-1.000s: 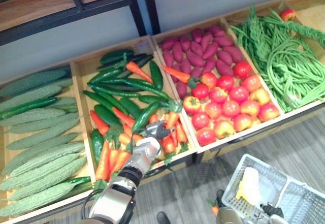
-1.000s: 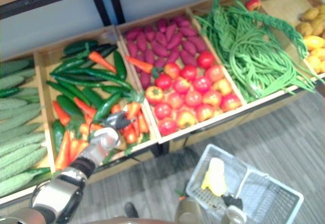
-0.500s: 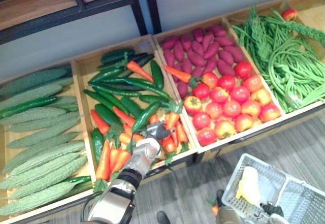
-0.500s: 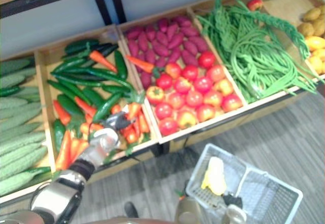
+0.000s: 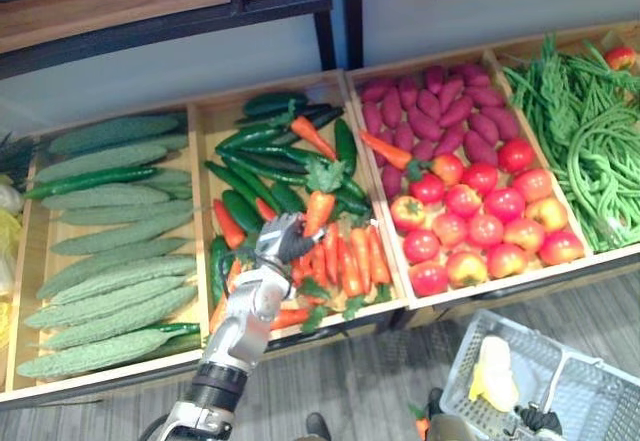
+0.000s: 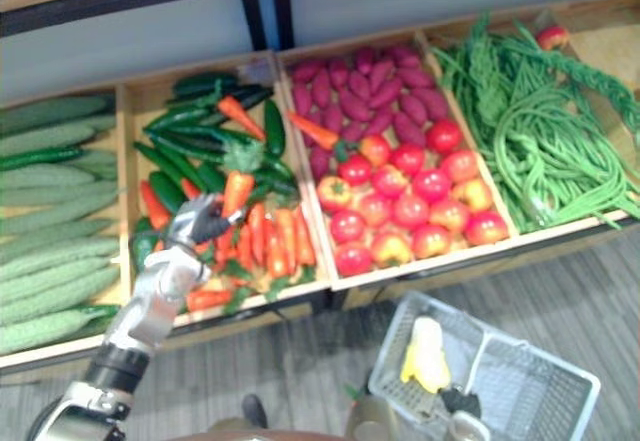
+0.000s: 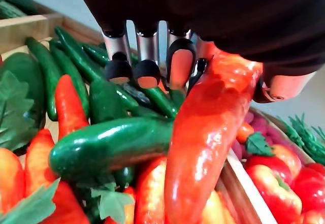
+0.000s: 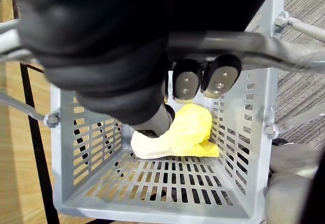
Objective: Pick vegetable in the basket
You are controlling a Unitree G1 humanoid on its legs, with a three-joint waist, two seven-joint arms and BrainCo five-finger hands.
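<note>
Nearest, the right hand gripped the handle of the basket, while farther off the left hand had newly closed its fingers round a carrot just above its crate, probably light, stiff and slick, best pinched near the thick top.

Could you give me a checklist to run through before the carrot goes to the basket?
1. Grip: left hand has fingers and thumb curled round the carrot. Ok.
2. Carrot free of the pile in its crate: its lower end sits close to the other vegetables. Cannot tell.
3. Basket held: right hand is curled round the basket handle. Ok.
4. Room in the basket: one yellow item lies inside, and most of the floor is bare. Ok.
5. Basket opening faces up. Ok.
</note>
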